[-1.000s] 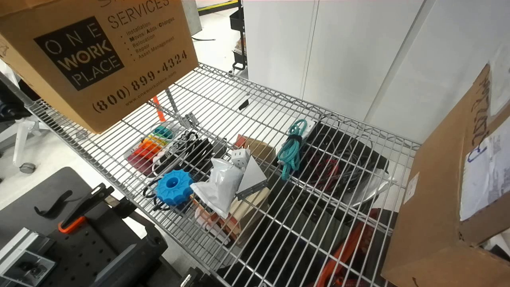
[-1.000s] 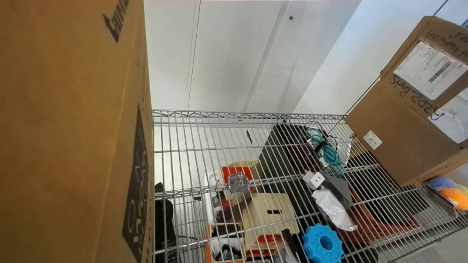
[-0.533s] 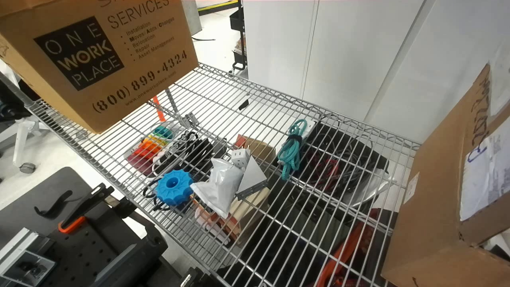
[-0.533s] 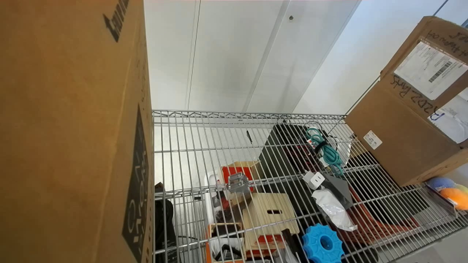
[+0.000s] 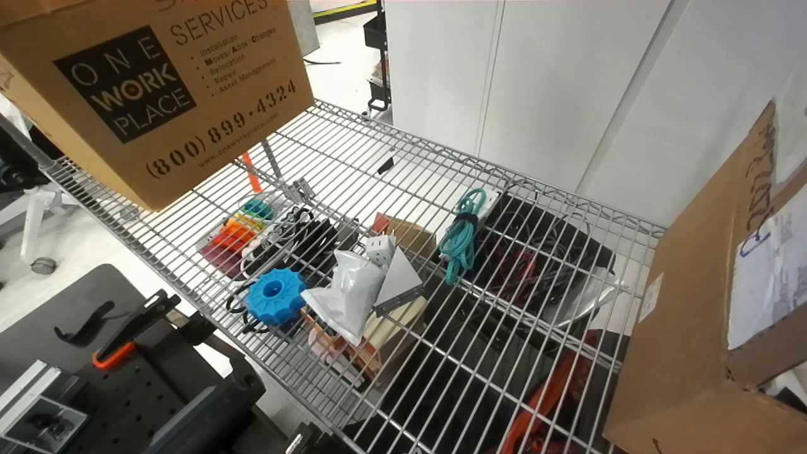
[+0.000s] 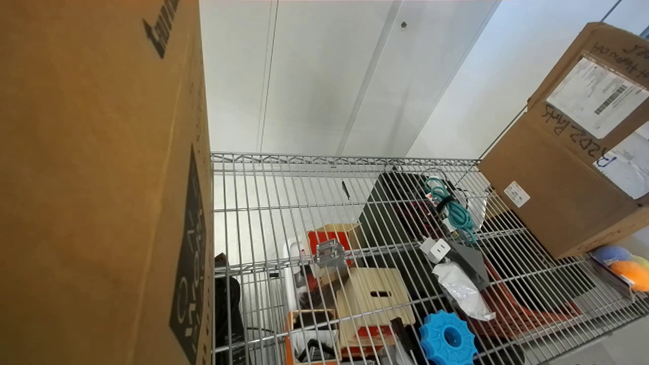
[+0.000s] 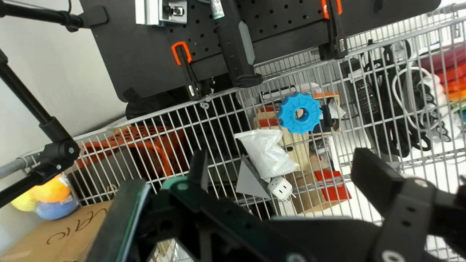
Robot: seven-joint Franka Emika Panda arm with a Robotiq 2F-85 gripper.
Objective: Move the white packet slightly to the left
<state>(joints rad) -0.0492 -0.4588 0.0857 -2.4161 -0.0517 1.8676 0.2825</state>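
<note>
The white packet is a shiny, creased white plastic pouch lying on the wire shelf. It shows in both exterior views (image 5: 350, 287) (image 6: 460, 288) and in the wrist view (image 7: 267, 153). It lies beside the blue round item (image 5: 275, 296), which also shows in the wrist view (image 7: 300, 112). A white plug adapter (image 7: 280, 187) and a grey triangular piece (image 7: 248, 182) are at its other end. My gripper (image 7: 285, 171) is open and empty. In the wrist view its fingers are spread wide, and the packet appears between and beyond them, apart from both. The gripper is out of both exterior views.
The wire shelf (image 5: 353, 148) has open gaps; boxes and bins show beneath it. A teal cable bundle (image 5: 462, 236) lies behind the packet. Cardboard boxes (image 5: 157, 94) (image 5: 693, 302) stand at both ends. A black pegboard tabletop with clamps (image 7: 287, 14) adjoins the shelf's edge.
</note>
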